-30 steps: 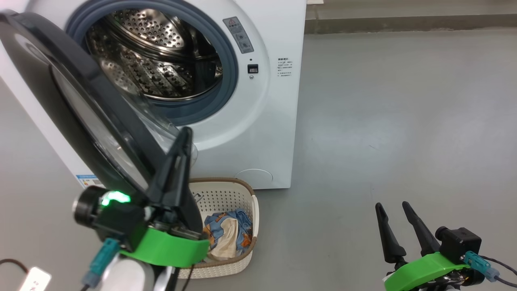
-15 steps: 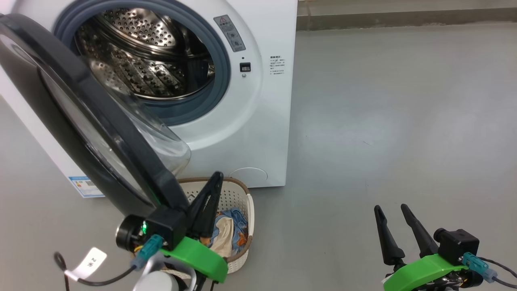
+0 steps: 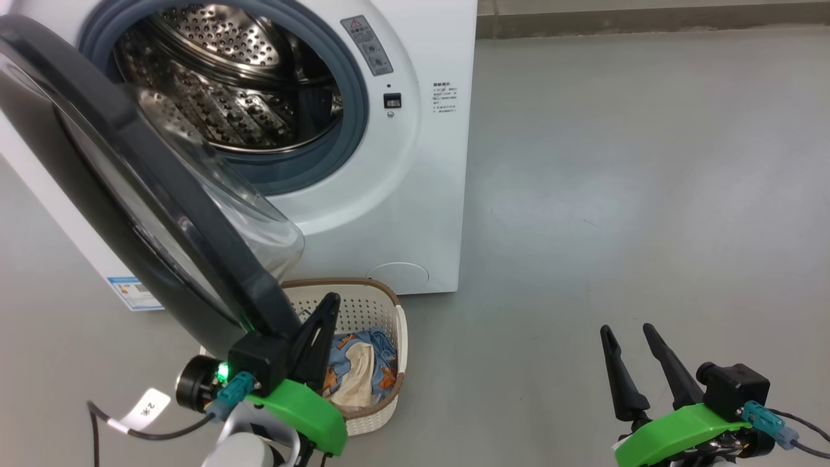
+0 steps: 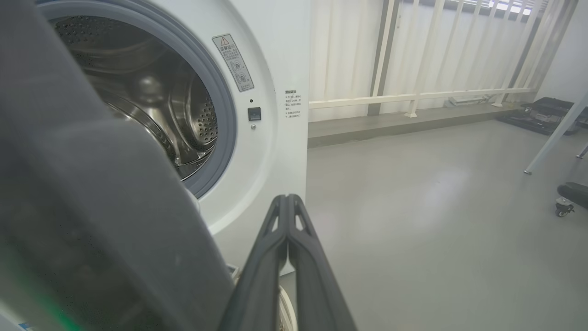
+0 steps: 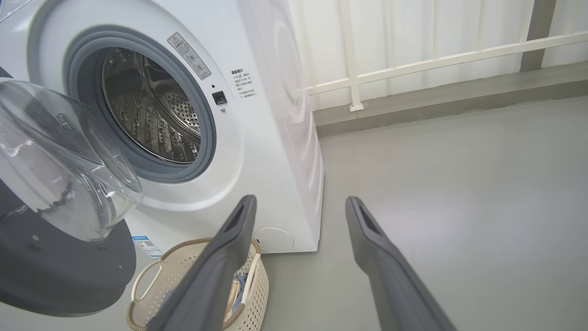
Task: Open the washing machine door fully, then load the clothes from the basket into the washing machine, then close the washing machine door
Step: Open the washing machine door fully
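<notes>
The white washing machine (image 3: 415, 162) stands at the upper left with its steel drum (image 3: 227, 84) exposed. The washing machine door (image 3: 198, 227), black-rimmed with a clear glass bowl, hangs open toward me over the basket's left side. The cream basket (image 3: 366, 311) sits on the floor against the machine's front. Blue printed clothes (image 3: 360, 363) with cream lining lie inside it. My left gripper (image 3: 331, 298) is shut and empty, just right of the door's lower rim and above the basket's near left part. My right gripper (image 3: 626, 329) stands open and empty at the lower right, far from the basket.
Bare grey floor (image 3: 616, 194) stretches right of the machine. A white railing (image 5: 413, 59) above a low step runs behind it. A cable with a white tag (image 3: 146, 408) hangs by my left wrist. A caster wheel (image 4: 562, 207) and a slanted white leg stand at the far right.
My shut left gripper has dropped from beside the door's rim to low over the basket. The door stands a little wider open. The right arm has stayed put.
</notes>
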### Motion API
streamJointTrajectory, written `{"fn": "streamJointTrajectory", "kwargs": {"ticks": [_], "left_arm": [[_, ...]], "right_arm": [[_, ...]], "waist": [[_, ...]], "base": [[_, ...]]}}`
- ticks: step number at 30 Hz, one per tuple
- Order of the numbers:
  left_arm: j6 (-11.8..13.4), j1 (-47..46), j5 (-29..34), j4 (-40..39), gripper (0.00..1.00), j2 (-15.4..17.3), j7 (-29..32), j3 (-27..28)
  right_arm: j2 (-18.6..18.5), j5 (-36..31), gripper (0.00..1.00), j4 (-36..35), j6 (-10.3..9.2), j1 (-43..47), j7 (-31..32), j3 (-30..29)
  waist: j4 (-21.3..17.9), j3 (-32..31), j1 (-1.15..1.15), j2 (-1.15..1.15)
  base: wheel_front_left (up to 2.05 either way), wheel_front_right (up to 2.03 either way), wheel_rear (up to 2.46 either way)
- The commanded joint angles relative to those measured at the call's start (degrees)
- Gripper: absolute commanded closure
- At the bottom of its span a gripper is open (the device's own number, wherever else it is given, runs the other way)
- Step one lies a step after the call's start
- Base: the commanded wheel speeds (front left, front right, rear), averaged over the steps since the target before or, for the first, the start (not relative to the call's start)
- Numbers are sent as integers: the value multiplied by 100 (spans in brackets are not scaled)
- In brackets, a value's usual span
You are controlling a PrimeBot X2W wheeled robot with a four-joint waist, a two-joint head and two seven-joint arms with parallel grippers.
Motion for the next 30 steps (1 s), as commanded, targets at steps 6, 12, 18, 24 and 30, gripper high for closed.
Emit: {"fn": "streamJointTrajectory", "kwargs": {"ticks": [6,12,18,24,30], "left_arm": [[50,-328,-82,48,100,116,-145,260],[52,-322,-107,119,100,114,-191,245],[61,-289,-140,160,100,100,-217,196],[69,-226,-224,218,100,81,-231,153],[101,-191,-266,252,100,69,-235,102]], "right_arm": [[6,50,0,-145,9,-220,-74,135],[6,61,0,-127,9,-206,-74,126],[6,58,0,-109,9,-181,-74,131],[6,49,0,-80,9,-150,-74,151],[6,53,0,-54,9,-135,-74,178]], "waist": [[6,16,0,0],[53,-12,0,0],[186,-66,0,0],[413,-119,0,0],[672,-171,0,0]], "base": [[0,0,0],[0,0,0],[0,0,0],[0,0,0],[0,0,0]]}}
